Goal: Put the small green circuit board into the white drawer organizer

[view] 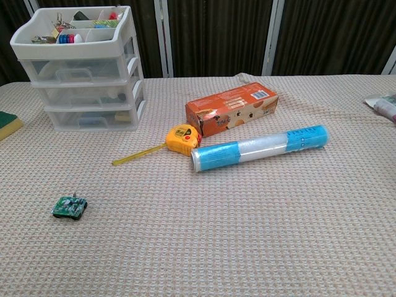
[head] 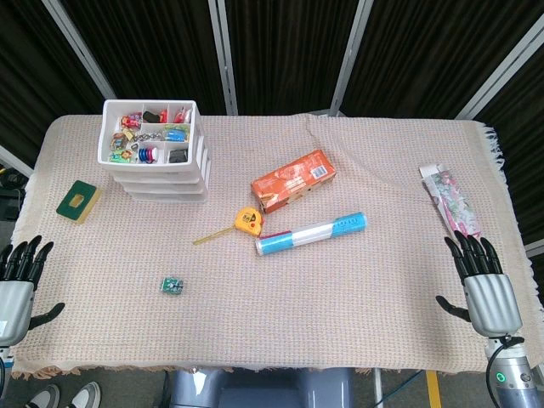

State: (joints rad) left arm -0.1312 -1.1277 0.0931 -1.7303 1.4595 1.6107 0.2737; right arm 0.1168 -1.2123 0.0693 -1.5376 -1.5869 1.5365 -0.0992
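1. Black curtains hang behind a table [head: 357, 323] covered by a beige woven cloth, on which everything lies.
2. At the far left stands the white drawer organizer [head: 155, 161], its open top tray divided into compartments already holding small bits; the drawers below look closed.
3. Mid-table lie an orange box [head: 293, 179], a blue and white tube [head: 311, 233] and a yellow tape measure [head: 247, 221] with some tape pulled out.
4. Both hands sit at the near edge, well apart from the board: the left hand [head: 17, 280] and the right hand [head: 486, 285] each have fingers spread and hold nothing.
5. Smallest, the small green circuit board [view: 69, 207] lies flat on the cloth near the front left, closer to the left hand; which side faces up is hard to tell.
6. Judged from this, nothing is done yet: reach, pick-up, carry and placing into the organizer all remain.
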